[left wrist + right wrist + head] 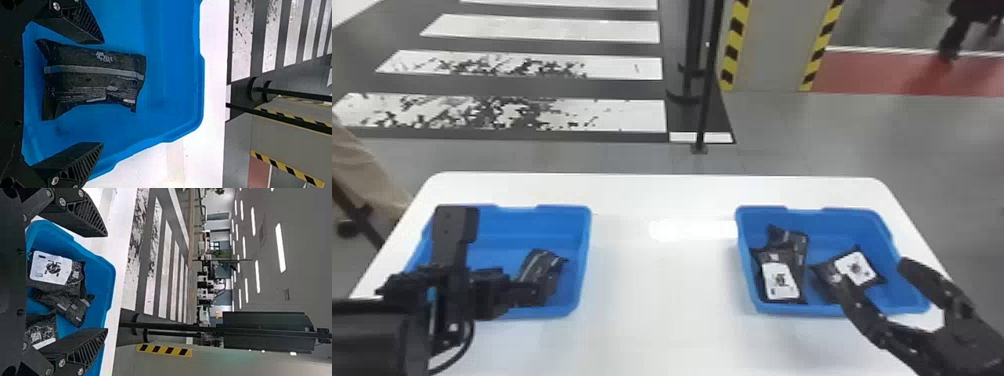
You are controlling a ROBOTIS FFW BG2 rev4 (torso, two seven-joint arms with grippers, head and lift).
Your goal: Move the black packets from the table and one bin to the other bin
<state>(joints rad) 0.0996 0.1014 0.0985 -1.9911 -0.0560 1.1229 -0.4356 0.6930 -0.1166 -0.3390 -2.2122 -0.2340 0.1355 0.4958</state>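
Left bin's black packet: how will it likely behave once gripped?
The black packet probably gives under a squeeze: its wrapper is creased. It likely won't roll, lying on a broad face in the left bin. Pale glints may mean some slipperiness.

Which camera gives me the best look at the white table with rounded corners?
The head view, because it takes in both rounded far corners of the white table, plus the left blue plastic bin and right blue plastic bin on it. The left and right wrist views each show part of it beside one bin.
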